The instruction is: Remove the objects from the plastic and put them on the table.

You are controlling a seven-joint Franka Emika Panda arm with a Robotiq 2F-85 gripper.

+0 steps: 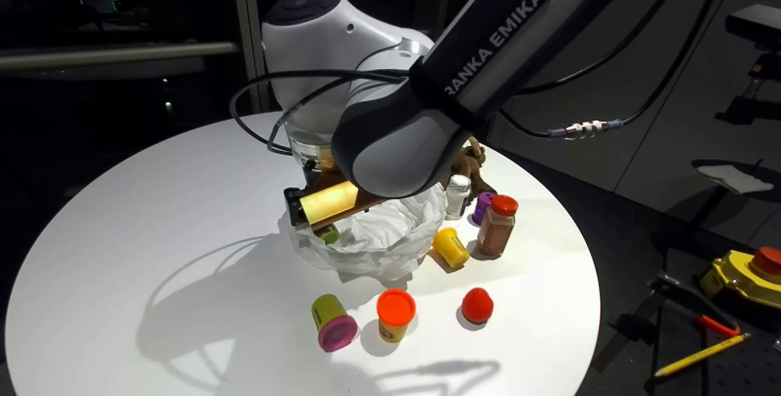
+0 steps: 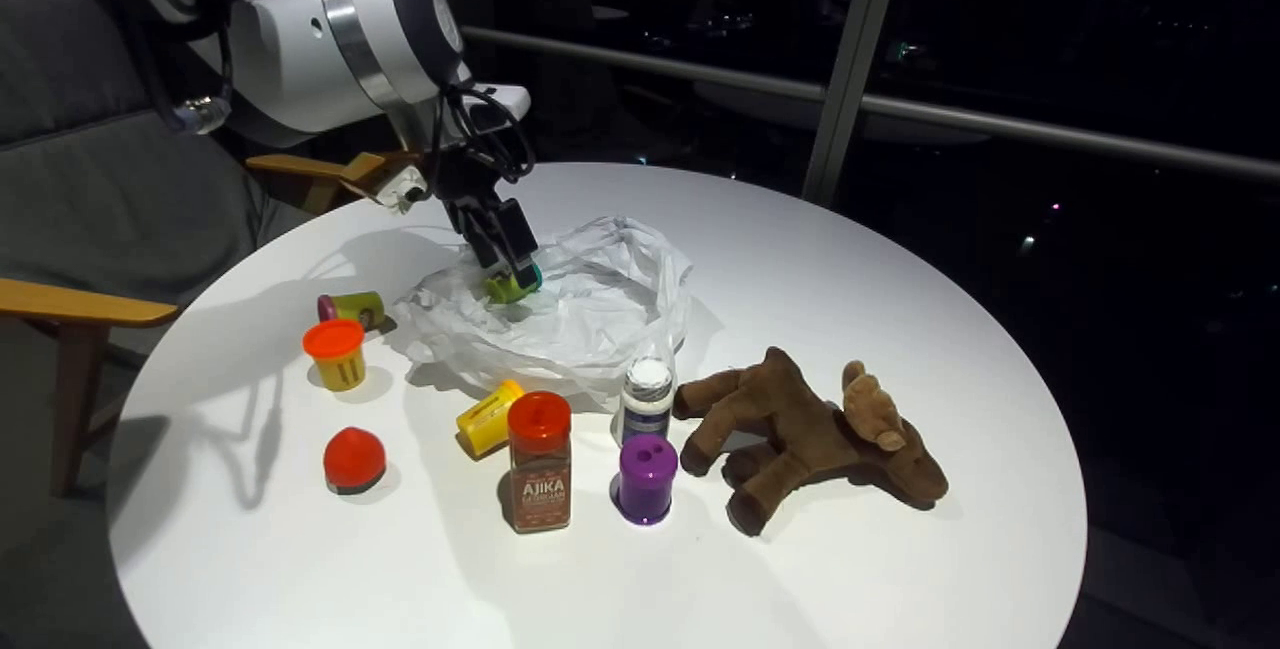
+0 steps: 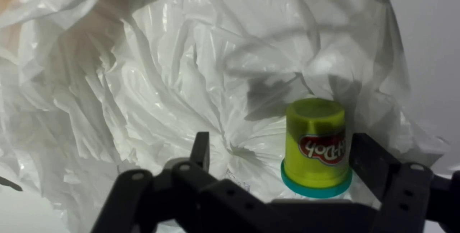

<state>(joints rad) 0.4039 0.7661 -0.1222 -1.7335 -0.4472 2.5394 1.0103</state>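
The plastic (image 3: 172,82), a wrinkled whitish bag, lies spread open on the white table (image 2: 840,589). Inside it a yellow-green tub with a teal lid (image 3: 316,147) shows in the wrist view. My gripper (image 3: 280,147) is open around this tub, which sits close to the right finger, with a wide gap to the left one. Out on the table are a brown moose toy (image 2: 800,429), a red-capped bottle (image 2: 541,469), a white-capped bottle (image 2: 646,404), a purple sharpener (image 2: 647,479), a yellow tub (image 2: 490,419), an orange-lidded tub (image 2: 336,354), a red piece (image 2: 354,459) and a purple-lidded green tub (image 1: 332,323).
The bag's crumpled rim (image 2: 560,379) rises around the gripper. The white-capped bottle and yellow tub stand close to that rim. A chair with wooden arms (image 2: 80,299) is beside the table. Dark windows (image 2: 1000,229) lie behind it.
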